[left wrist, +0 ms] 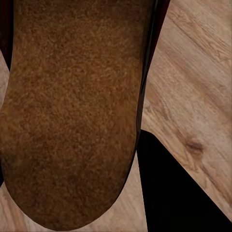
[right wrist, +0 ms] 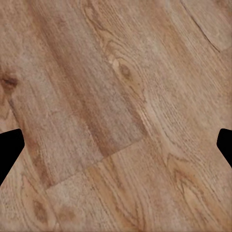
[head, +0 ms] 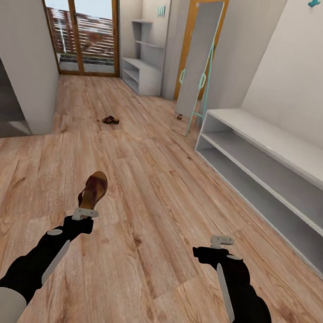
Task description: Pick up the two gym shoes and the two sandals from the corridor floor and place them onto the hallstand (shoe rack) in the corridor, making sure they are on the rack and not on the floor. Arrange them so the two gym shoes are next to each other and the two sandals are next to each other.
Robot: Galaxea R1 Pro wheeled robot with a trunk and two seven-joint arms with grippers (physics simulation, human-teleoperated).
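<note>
The left gripper is closed on the heel end of a brown sandal, which points forward from it above the wood plank floor; in the left wrist view the tan sole is very close to the camera. The right gripper is empty, its fingers spread apart over bare planks. The second sandal lies far ahead on the floor, and the pale-grey hallstand stands beyond it, near the glass door.

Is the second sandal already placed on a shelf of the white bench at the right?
No, the second sandal lies on the wood floor further down the corridor, away from the white bench.
</note>
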